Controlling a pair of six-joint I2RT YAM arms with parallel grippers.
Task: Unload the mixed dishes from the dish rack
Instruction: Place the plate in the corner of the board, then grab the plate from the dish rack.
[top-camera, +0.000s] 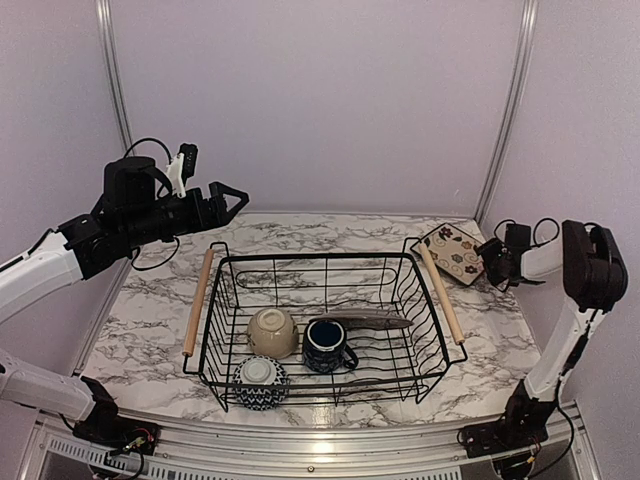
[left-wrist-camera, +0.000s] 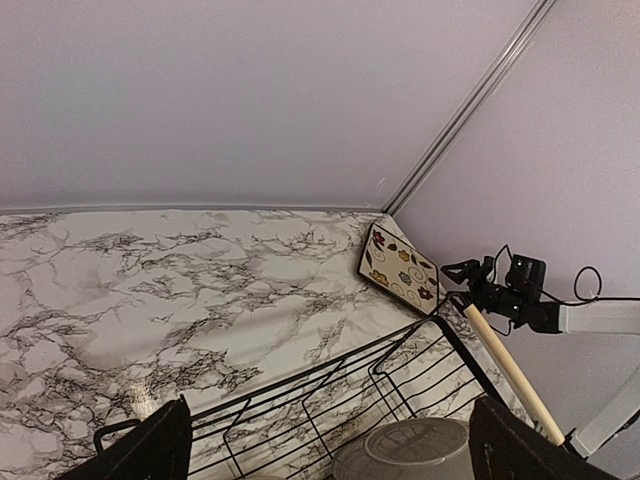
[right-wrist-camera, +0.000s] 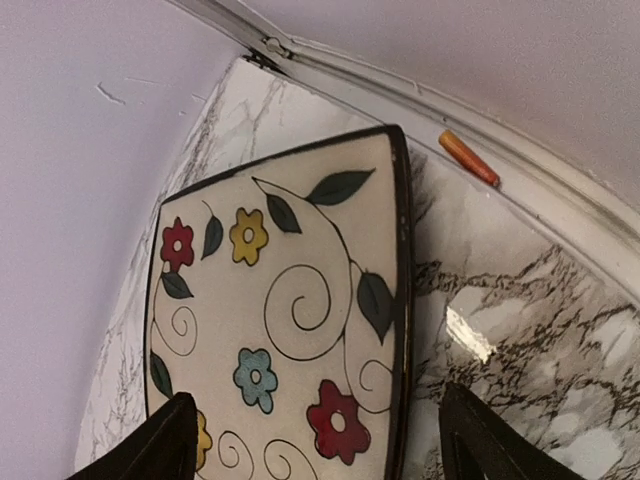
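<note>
The dish rack (top-camera: 330, 262) stands mid-table. In it are an upturned beige bowl (top-camera: 272, 332), a dark blue mug (top-camera: 326, 345), a small blue-and-white bowl (top-camera: 260, 383) and a grey plate (top-camera: 368, 319) lying on the wires. The square cream floral plate (top-camera: 453, 253) lies on the table outside the rack, at the far right corner. My right gripper (top-camera: 487, 262) is open at the plate's near edge; in the right wrist view (right-wrist-camera: 318, 395) its jaws stand wide on either side of the plate (right-wrist-camera: 290, 300). My left gripper (top-camera: 228, 200) is open and empty, high above the rack's far left corner.
The rack's wooden handles (top-camera: 197, 302) (top-camera: 441, 293) run along its left and right sides. Walls close in behind the marble table (top-camera: 330, 232). A small orange object (right-wrist-camera: 467, 158) lies in the wall rail. The left wrist view shows the rack's far rim (left-wrist-camera: 300, 385) and the bowl's base (left-wrist-camera: 415, 450).
</note>
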